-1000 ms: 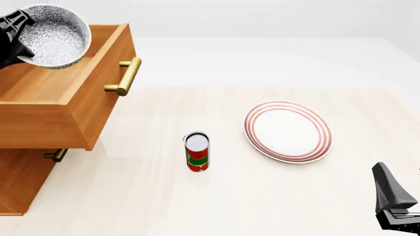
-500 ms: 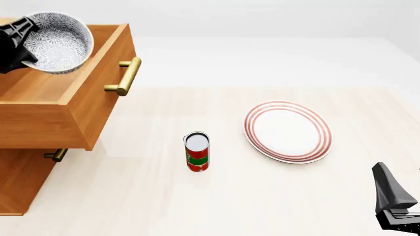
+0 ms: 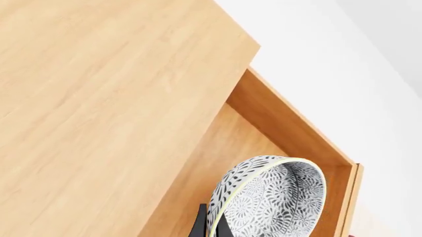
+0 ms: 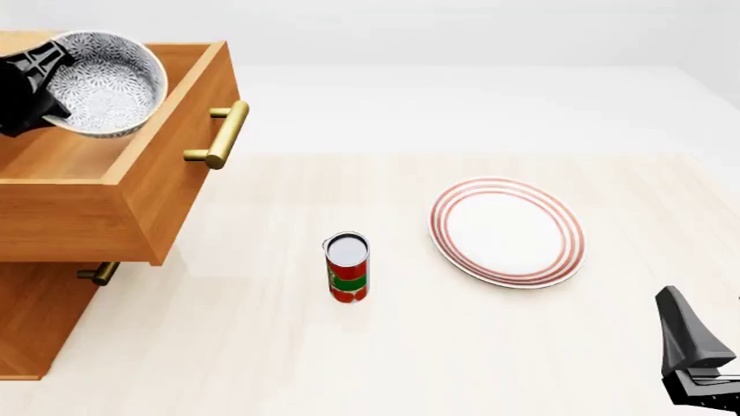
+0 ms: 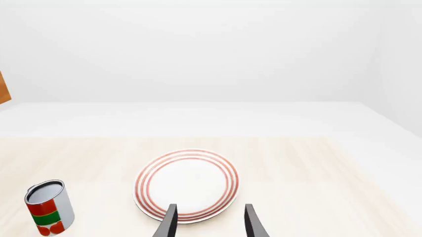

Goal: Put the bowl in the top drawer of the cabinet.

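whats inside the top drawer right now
The bowl, tilted and gripped at its rim by the left pincer, sits above the top drawer's bare wooden floor. Whether it touches the floor is hidden.

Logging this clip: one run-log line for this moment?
left hand: shut on bowl, tilted over open top drawer | right hand: open, idle near plate | bowl not released
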You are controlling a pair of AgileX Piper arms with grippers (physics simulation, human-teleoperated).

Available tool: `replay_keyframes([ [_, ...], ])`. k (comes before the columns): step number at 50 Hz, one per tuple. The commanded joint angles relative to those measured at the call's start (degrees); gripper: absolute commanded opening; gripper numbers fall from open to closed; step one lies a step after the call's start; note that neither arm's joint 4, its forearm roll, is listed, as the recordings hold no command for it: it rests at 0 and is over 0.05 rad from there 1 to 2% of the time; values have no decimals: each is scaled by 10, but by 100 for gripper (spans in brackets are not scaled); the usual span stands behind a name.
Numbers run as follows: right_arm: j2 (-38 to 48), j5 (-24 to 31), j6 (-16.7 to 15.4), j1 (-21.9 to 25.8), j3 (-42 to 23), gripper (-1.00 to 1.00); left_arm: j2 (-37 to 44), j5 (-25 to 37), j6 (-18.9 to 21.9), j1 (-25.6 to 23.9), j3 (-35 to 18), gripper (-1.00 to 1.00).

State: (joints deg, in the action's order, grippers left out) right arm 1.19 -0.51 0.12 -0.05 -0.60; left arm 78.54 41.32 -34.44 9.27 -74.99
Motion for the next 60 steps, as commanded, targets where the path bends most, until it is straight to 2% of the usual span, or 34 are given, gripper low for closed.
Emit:
replay_keyframes([
  [1, 0, 0, 0, 0, 0, 100, 3, -6, 4, -1, 1, -100],
  [60, 0, 0, 0, 0, 0, 100, 19, -18, 17, -5, 10, -100],
])
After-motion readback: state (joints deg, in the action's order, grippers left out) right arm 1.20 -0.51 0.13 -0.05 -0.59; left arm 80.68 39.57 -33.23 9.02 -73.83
